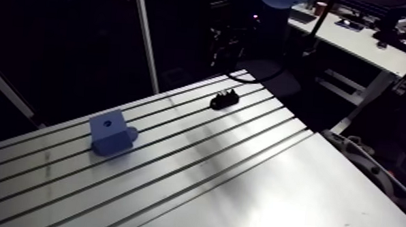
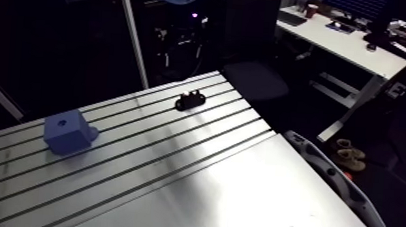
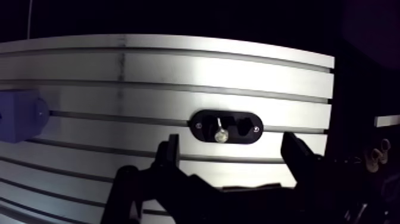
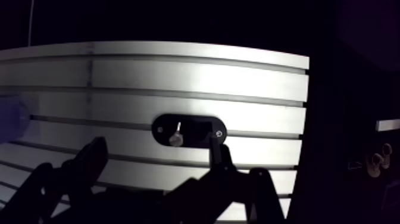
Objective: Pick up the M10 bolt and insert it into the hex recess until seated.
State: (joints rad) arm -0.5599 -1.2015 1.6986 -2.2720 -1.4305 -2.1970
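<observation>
A black oval holder [image 3: 227, 127] lies on the slotted table [image 3: 149, 65], near its far corner in the arm view [image 1: 224, 99]. A small silver bolt [image 3: 221, 132] stands in the holder, head toward me. My gripper [image 3: 231, 143] hovers over the table with its fingers [image 3: 172, 149] spread wide and nothing between them. The holder sits just ahead of the gap between the fingers. A blue block [image 1: 111, 133] with a small hole in its upper face rests far to one side of the gripper [image 3: 21, 114]. The arm view shows the gripper.
The table's edge runs close beside the holder, with a dark drop beyond it. In the arm view a grey curved part [image 2: 331, 175] lies along the table's right edge. A wide stretch of bare slotted plate [image 1: 241, 186] separates the block from the near side.
</observation>
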